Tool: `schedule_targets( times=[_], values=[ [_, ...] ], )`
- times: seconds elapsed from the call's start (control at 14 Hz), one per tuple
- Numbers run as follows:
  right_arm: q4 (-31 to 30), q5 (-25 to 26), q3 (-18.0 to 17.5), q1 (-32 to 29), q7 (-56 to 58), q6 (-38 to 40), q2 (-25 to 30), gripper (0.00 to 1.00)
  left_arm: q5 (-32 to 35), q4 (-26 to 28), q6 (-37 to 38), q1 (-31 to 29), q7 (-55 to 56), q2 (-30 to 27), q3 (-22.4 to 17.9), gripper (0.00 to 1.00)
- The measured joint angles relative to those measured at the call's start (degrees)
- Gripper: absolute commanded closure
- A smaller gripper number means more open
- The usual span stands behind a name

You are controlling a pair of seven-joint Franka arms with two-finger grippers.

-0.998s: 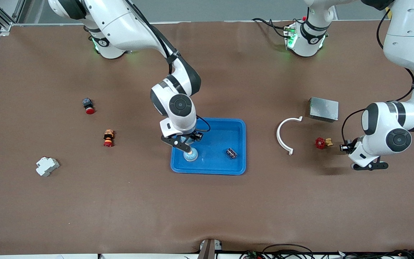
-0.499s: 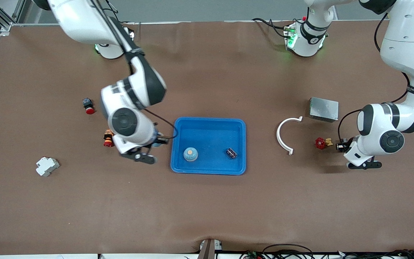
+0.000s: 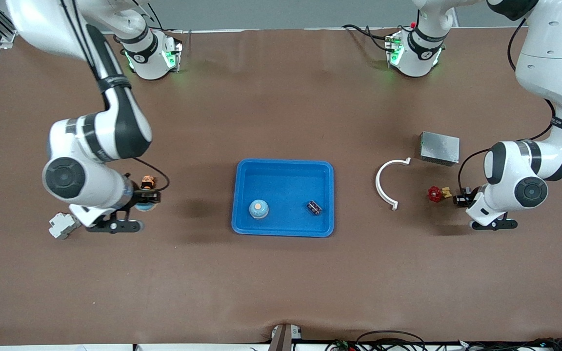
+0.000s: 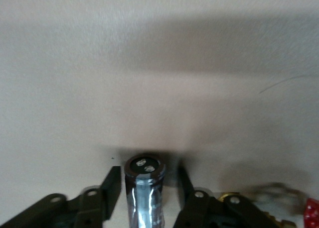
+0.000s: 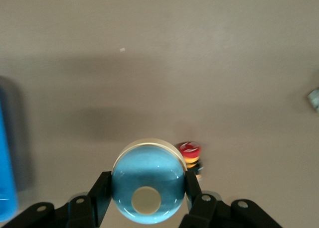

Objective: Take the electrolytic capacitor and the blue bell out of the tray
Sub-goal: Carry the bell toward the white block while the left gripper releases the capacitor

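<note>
A blue tray (image 3: 286,187) in the middle of the table holds one blue bell (image 3: 258,209) and one dark capacitor (image 3: 314,207). My right gripper (image 3: 140,204) (image 5: 148,183) is over the table toward the right arm's end, shut on a second blue bell (image 5: 147,185) (image 3: 143,207). My left gripper (image 3: 462,200) (image 4: 147,180) is low over the table toward the left arm's end. A second capacitor (image 4: 144,188) (image 3: 459,199) sits between its open fingers (image 4: 112,185), with a gap on each side.
A red and orange button (image 3: 147,183) (image 5: 190,152) is beside the right gripper, with a white block (image 3: 64,224) close by. Farther off stands a black and red button (image 3: 120,143). Near the left gripper are a red valve (image 3: 435,193), a white curved piece (image 3: 394,204) and a grey box (image 3: 439,147).
The right arm swung from over the tray toward its own end of the table with a bell, while one bell stayed in the tray. The left gripper's fingers opened off the capacitor.
</note>
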State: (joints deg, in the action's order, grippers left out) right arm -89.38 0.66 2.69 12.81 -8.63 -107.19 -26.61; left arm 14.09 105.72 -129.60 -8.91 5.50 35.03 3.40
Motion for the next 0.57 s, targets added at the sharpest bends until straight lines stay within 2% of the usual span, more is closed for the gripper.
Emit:
schedule_targets(
  times=[0.21, 0.57],
  values=[
    [-4.3, 0.1, 0.1, -5.8, 11.0, -6.0, 1.0, 1.00, -3.6, -3.3, 8.4, 0.0, 0.0, -2.5, 1.6, 0.00],
    [-12.6, 0.1, -0.1, -14.4, 24.5, -17.9, 1.0, 1.00, -10.3, -13.3, 28.1, 0.2, 2.2, -7.4, 6.6, 0.00]
  ],
)
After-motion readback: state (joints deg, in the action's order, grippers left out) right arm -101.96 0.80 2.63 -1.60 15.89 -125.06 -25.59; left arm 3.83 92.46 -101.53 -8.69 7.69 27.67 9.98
